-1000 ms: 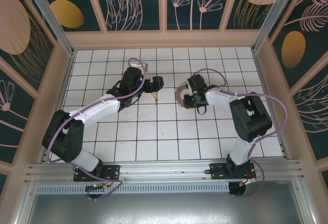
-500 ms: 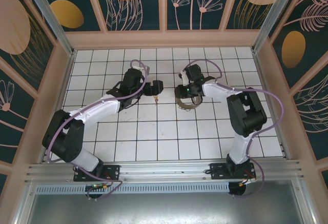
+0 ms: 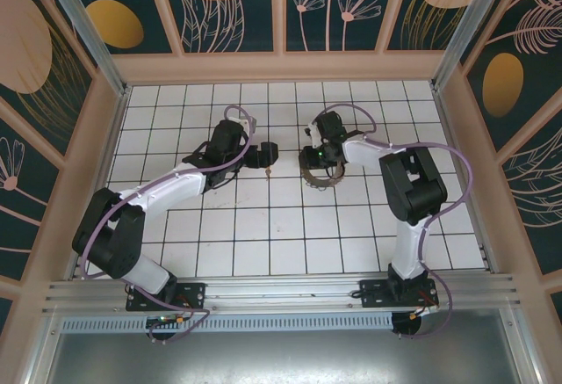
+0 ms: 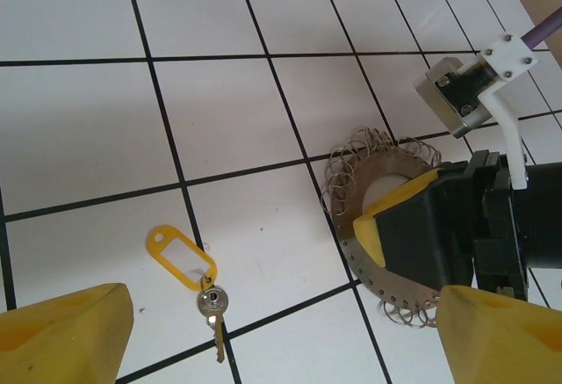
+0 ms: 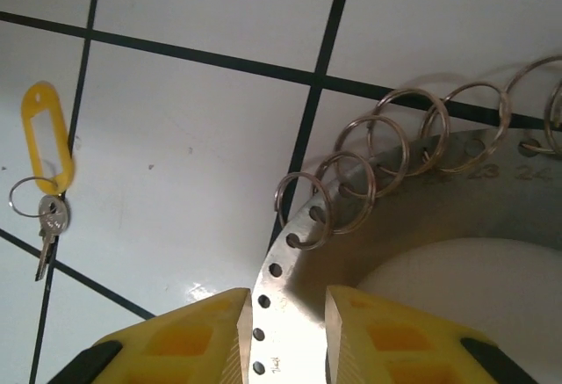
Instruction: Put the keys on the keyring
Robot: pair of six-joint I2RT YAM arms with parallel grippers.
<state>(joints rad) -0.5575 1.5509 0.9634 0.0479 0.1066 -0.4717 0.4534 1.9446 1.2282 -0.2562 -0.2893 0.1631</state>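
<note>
Left end effector point(image 3: 268, 150): open. In the left wrist view its two yellow fingers point(image 4: 61, 331) stand far apart at the lower corners, with the key on the tile between them.
Left end effector position: above the table point(image 4: 79, 129), near the key and pointing toward the right arm.
Right end effector point(image 5: 283, 331): closed on the keyring. The flat band runs between its two yellow pads. In the left wrist view one pad sits at the inner edge of the band.
Key point(image 4: 214, 314): small, silver-coloured, flat on a white tile across a black grout line. It is free of both end effectors.
Key attachments: a small wire loop joins the key head to a yellow tag point(image 4: 180, 257) with a clear window. The tag lies just beyond the key.
Keyring point(image 4: 373, 280): flat grey metal band with a row of small holes, lying near the centre of the table's far half.
Keyring fittings: small split rings point(image 5: 369, 169) hang from the holes and fan out around the outer edge.
Key to keyring: apart, with a stretch of bare tile between them. The key is on the left arm's side of the ring.
Top view: both end effectors face each other, with the key point(image 3: 266, 171) and keyring point(image 3: 318, 177) just nearer the bases.
</note>
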